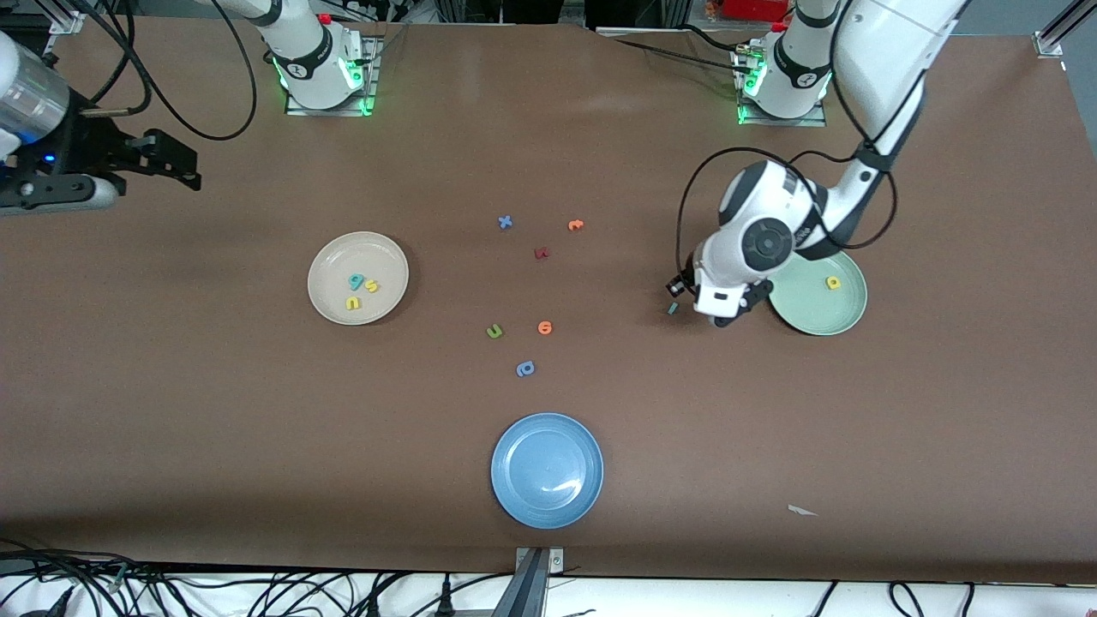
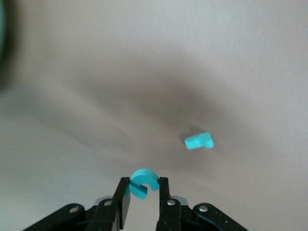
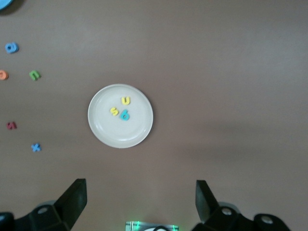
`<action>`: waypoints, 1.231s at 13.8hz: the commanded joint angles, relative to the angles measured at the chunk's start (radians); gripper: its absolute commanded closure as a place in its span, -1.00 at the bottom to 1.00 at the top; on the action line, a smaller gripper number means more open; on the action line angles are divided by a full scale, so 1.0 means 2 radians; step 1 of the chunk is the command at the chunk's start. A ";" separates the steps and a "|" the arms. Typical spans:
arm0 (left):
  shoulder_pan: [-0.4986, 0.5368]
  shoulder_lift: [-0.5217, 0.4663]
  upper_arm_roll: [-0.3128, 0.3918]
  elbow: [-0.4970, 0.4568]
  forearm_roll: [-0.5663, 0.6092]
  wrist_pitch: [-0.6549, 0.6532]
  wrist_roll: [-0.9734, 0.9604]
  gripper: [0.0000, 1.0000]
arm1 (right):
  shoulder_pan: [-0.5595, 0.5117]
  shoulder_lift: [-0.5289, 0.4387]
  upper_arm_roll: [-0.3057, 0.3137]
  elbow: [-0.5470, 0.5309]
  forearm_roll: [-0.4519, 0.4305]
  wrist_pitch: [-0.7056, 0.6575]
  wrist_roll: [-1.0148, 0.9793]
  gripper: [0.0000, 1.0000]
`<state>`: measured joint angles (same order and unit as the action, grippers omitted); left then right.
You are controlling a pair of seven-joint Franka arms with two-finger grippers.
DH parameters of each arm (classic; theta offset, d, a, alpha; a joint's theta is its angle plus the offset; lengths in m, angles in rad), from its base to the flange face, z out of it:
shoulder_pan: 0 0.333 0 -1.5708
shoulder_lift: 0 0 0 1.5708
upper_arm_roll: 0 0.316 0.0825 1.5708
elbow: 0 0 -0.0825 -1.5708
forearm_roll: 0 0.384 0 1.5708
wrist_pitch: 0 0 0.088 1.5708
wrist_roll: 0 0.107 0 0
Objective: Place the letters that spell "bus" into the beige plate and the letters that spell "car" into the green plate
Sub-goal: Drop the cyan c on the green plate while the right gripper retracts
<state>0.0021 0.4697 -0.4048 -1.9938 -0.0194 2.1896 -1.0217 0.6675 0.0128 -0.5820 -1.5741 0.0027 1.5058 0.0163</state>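
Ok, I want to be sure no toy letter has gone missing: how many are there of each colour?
Teal: 3 (b, c, r)
Yellow: 3 (s, yellow u, a)
Orange: 2 (t, orange round letter)
Blue: 2 (x, blue round letter)
Red: 1 (red letter)
Green: 1 (green u)
Total: 12

White rounded arm links, black joint caps, looping black cables, green-lit bases.

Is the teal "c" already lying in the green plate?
No: the left gripper holds the teal "c" between its fingers above the table, and the green plate holds only the yellow "a".
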 commanded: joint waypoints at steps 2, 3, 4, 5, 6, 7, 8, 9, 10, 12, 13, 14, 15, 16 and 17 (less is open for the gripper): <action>0.080 -0.010 -0.002 0.044 -0.002 -0.101 0.109 0.85 | -0.034 0.084 0.006 0.082 0.003 0.022 -0.009 -1.00; 0.102 -0.013 0.000 0.044 -0.001 -0.112 0.145 0.85 | -0.068 0.085 0.041 0.084 0.004 0.025 -0.007 -1.00; 0.122 -0.013 0.002 0.044 0.000 -0.122 0.181 0.85 | -0.128 0.083 0.093 0.084 0.010 0.025 -0.007 -1.00; 0.142 -0.013 0.003 0.044 0.016 -0.130 0.213 0.85 | -0.186 0.081 0.157 0.084 0.013 0.025 -0.009 -1.00; 0.164 -0.012 0.002 0.042 0.047 -0.134 0.235 0.85 | -0.221 0.075 0.196 0.081 0.014 0.018 -0.005 -1.00; 0.181 -0.006 0.001 0.039 0.072 -0.135 0.250 0.85 | -0.231 0.057 0.208 0.064 0.014 0.014 -0.007 -1.00; 0.189 0.006 0.002 0.039 0.091 -0.135 0.264 0.84 | -0.233 0.029 0.213 0.030 0.013 0.016 -0.005 -1.00; 0.196 0.020 0.002 0.039 0.109 -0.133 0.268 0.82 | -0.245 -0.002 0.226 -0.014 0.012 0.031 -0.002 -1.00; 0.201 0.031 0.001 0.039 0.127 -0.129 0.268 0.79 | -0.274 -0.029 0.246 -0.052 0.012 0.062 -0.002 -1.00; 0.202 0.041 0.001 0.040 0.131 -0.128 0.266 0.65 | -0.318 -0.039 0.299 -0.065 -0.001 0.085 -0.001 -1.00; 0.201 0.042 0.001 0.040 0.130 -0.128 0.264 0.56 | -0.324 -0.039 0.302 -0.065 -0.001 0.084 -0.001 -1.00; 0.201 0.043 0.001 0.040 0.128 -0.128 0.262 0.32 | -0.325 -0.038 0.302 -0.064 -0.001 0.084 -0.002 -1.00; 0.200 0.043 0.001 0.040 0.126 -0.128 0.260 0.14 | -0.330 -0.035 0.302 -0.058 0.002 0.087 -0.002 -1.00; 0.200 0.042 0.000 0.040 0.125 -0.128 0.259 -0.29 | -0.331 -0.024 0.301 -0.055 0.006 0.095 -0.002 -1.00; 0.199 0.039 -0.002 0.042 0.124 -0.128 0.257 -0.98 | -0.331 -0.010 0.300 -0.036 0.006 0.101 -0.007 -1.00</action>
<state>0.4038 0.5613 -0.4008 -1.9180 0.2146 1.9380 -0.5020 0.0308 -0.0356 0.0004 -1.6688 0.0114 1.6756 0.0147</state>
